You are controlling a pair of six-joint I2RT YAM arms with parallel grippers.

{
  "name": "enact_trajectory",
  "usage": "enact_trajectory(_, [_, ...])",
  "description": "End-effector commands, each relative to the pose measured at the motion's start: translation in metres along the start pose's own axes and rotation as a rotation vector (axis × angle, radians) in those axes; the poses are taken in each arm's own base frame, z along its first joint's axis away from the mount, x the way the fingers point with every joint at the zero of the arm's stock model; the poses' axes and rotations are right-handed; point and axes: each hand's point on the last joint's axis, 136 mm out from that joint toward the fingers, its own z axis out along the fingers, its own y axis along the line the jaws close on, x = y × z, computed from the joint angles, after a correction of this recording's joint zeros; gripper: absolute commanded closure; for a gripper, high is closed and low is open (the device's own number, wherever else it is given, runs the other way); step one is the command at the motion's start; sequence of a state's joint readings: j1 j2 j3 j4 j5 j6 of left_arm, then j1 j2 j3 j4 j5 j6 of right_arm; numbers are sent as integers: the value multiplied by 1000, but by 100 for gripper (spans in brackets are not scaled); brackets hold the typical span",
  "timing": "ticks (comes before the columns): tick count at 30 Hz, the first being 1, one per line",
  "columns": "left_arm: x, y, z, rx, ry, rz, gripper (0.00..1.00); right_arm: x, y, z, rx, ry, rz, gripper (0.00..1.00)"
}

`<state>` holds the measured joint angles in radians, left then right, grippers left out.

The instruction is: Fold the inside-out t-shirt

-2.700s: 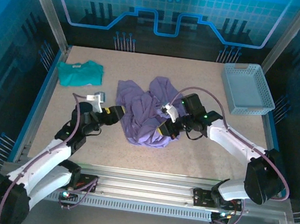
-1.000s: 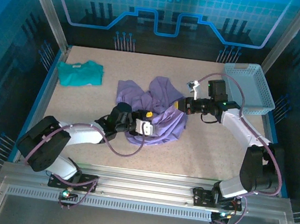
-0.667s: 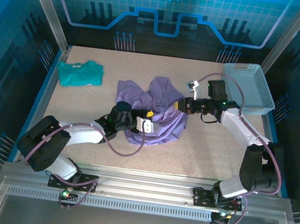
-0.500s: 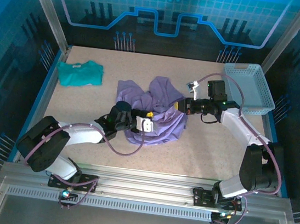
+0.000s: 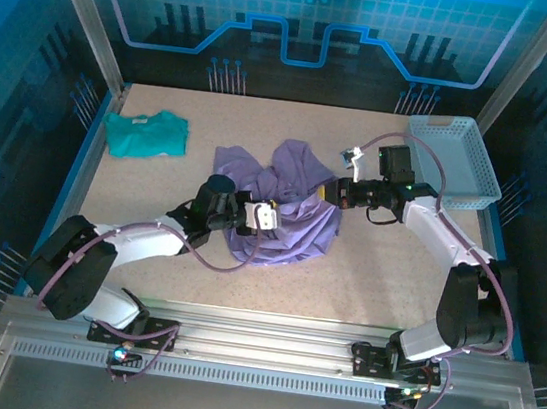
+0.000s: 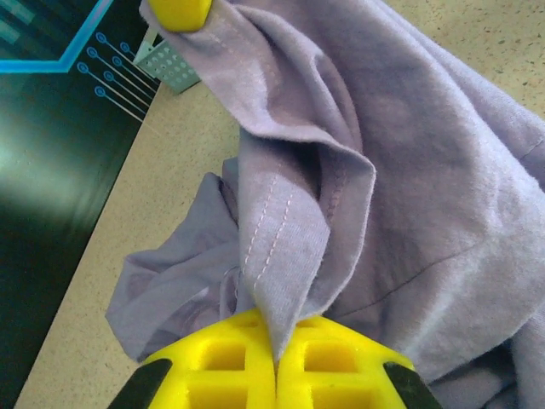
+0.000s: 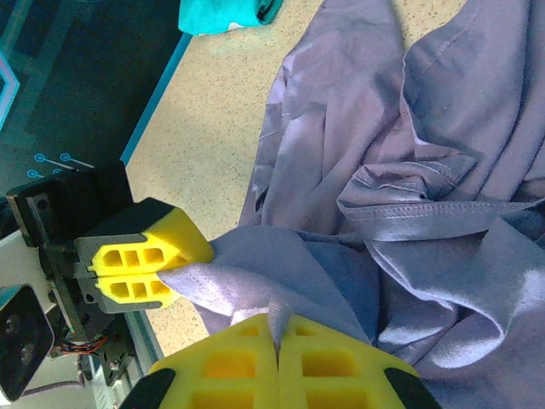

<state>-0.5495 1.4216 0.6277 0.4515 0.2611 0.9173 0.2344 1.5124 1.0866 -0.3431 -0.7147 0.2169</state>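
The inside-out t-shirt [image 5: 288, 211] lies crumpled at the middle of the table, lavender, with no lettering visible. My left gripper [image 5: 268, 215] sits at its left front, shut on a stitched hem fold [image 6: 285, 247]; its yellow fingers [image 6: 213, 362] pinch the cloth. My right gripper [image 5: 333, 192] is at the shirt's right side, shut on another edge of the t-shirt [image 7: 358, 128], with cloth pinched between its fingertips [image 7: 230, 362]. In the right wrist view the left gripper [image 7: 170, 274] holds the same bunched fold close by. Cloth stretches loosely between the two grippers.
A small teal-green shirt [image 5: 145, 133] lies folded at the back left. A light blue basket [image 5: 452, 163] stands at the back right, just behind the right arm. Bare speckled table [image 5: 375, 278] surrounds the t-shirt.
The left gripper has come down a little and in toward the shirt's middle, and has just closed on the hem. The right gripper has moved toward the back right and kept its grip.
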Motion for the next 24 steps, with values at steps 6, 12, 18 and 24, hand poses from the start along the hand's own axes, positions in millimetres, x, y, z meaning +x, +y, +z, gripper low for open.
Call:
enact_trajectory(6, [-31, 62, -44, -107, -118, -460, 100, -31, 20, -35, 67, -180, -195, 97])
enact_trajectory(12, [-46, 64, -72, -81, -161, -789, 100, -44, 69, -45, -9, -320, -413, 97])
enact_trajectory(18, [-52, 72, -104, -138, -82, -1085, 100, -51, 110, -33, -71, -341, -517, 96])
enact_trajectory(24, [-63, 68, -130, -134, -42, -1146, 100, -68, 102, -40, 87, -371, -393, 98])
